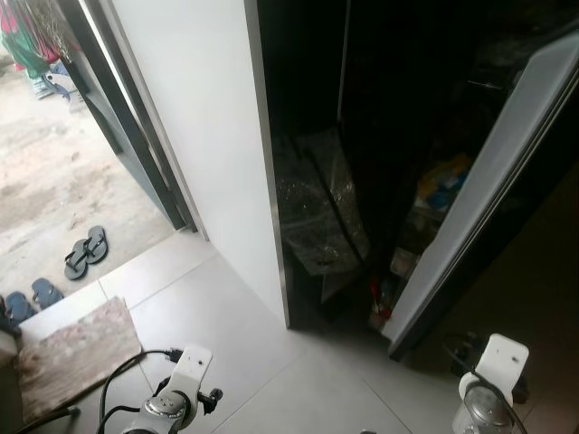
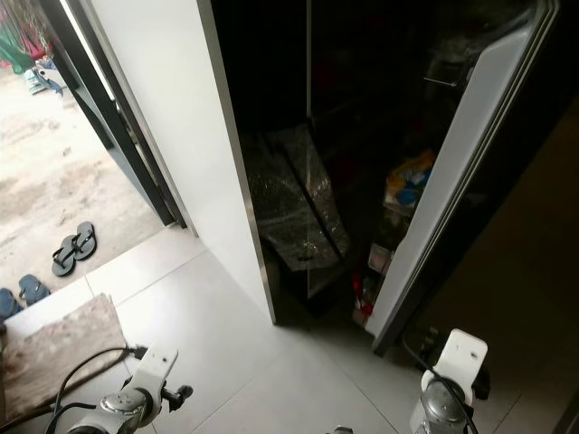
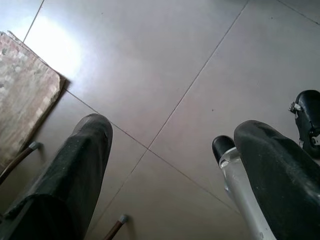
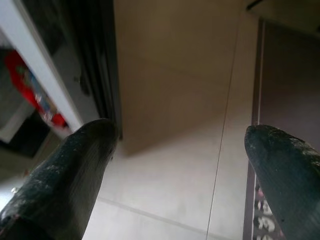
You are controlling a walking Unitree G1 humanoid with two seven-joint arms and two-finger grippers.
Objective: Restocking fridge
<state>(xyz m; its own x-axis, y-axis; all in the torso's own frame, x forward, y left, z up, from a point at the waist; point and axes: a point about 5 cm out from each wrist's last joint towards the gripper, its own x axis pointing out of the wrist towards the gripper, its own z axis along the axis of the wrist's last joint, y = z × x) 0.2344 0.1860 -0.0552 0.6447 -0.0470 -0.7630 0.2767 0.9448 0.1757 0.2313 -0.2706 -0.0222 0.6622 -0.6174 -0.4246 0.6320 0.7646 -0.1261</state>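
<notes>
Ahead and below: tall black fridge (image 1: 362, 163) with its white-lined door (image 1: 479, 190) swung wide, interior very dark. Inside, glass-fronted drawers (image 1: 317, 217) low down, and colourful packets (image 1: 439, 185) on the door shelf, with a red item (image 1: 378, 303) near the bottom. White fridge side panel (image 1: 208, 136) toward the left, next to an open doorway. Beyond the threshold, dark flip-flops (image 1: 85, 251) on bare ground; woven beige doormat (image 1: 77, 357) on the pale floor tiles (image 1: 235, 334).

Left pincer (image 3: 170, 170) spread, empty, aimed at the tiles beside the mat. Right pincer (image 4: 185, 165) spread, empty, low beside the door's bottom edge.
</notes>
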